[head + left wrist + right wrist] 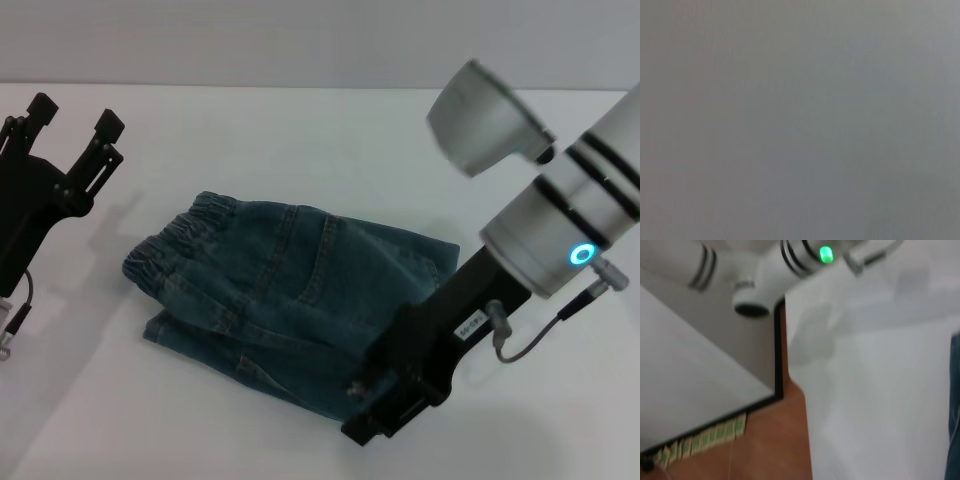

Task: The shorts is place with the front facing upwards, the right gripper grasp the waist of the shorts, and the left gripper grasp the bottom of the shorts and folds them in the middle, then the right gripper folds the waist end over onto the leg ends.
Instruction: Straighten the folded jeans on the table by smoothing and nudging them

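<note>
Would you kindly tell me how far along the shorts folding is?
The shorts already lie folded into a compact stack on the table, waistband uppermost. The right claw is low at their near edge, fingers visible. The left claw hangs open, aside. Little seems left.

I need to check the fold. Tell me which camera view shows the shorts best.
The head view: the shorts lie folded on the white table, waistband and pocket stitching visible, with the right gripper over their edge. The right wrist view catches only a thin blue strip. The left wrist view shows none of them.
</note>
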Tool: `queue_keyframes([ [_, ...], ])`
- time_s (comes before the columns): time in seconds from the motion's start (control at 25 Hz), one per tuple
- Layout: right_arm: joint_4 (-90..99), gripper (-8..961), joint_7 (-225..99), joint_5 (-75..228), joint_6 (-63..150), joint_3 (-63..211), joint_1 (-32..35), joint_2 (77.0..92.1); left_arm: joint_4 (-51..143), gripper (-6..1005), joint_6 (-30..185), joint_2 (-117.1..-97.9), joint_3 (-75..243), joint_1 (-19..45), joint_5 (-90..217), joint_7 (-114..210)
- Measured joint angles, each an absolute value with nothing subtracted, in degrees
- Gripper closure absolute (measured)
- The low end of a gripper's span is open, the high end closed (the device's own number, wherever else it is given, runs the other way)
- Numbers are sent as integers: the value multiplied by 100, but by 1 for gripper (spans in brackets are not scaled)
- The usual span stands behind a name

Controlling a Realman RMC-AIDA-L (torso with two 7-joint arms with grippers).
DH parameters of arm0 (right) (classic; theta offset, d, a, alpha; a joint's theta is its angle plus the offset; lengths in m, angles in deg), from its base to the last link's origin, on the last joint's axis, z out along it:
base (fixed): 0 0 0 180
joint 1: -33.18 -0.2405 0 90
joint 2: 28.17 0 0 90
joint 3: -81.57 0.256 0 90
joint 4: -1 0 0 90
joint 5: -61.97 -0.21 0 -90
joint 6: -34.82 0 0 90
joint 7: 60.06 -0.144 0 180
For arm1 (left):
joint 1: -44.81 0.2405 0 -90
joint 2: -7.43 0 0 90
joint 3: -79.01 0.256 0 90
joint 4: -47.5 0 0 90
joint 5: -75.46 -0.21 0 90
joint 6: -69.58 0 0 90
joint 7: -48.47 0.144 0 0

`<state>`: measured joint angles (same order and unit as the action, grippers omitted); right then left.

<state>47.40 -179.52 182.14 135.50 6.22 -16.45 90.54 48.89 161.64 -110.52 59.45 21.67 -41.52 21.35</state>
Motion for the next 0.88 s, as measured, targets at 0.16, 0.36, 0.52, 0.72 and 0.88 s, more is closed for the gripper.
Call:
queue_keyframes([
  [0.16,4407,429,-17995,18315,13446,507,-1798,9066,4891,172,16131,-11058,5941,2150,-4152,2136],
  [0.36,4187,429,-18009,18556,13183,480,-1845,9065,4898,172,16063,-11067,5941,2134,-4152,2139],
  [0.52,4037,429,-18012,18713,12997,475,-1861,9065,4904,172,16027,-11075,5941,2127,-4152,2140],
  [0.72,3945,429,-18013,18947,12770,493,-1812,9061,4919,172,16026,-11077,5941,2126,-4152,2140],
  [0.88,3885,429,-18003,19005,12550,554,-1738,9033,4958,172,16026,-11076,5941,2141,-4152,2140],
])
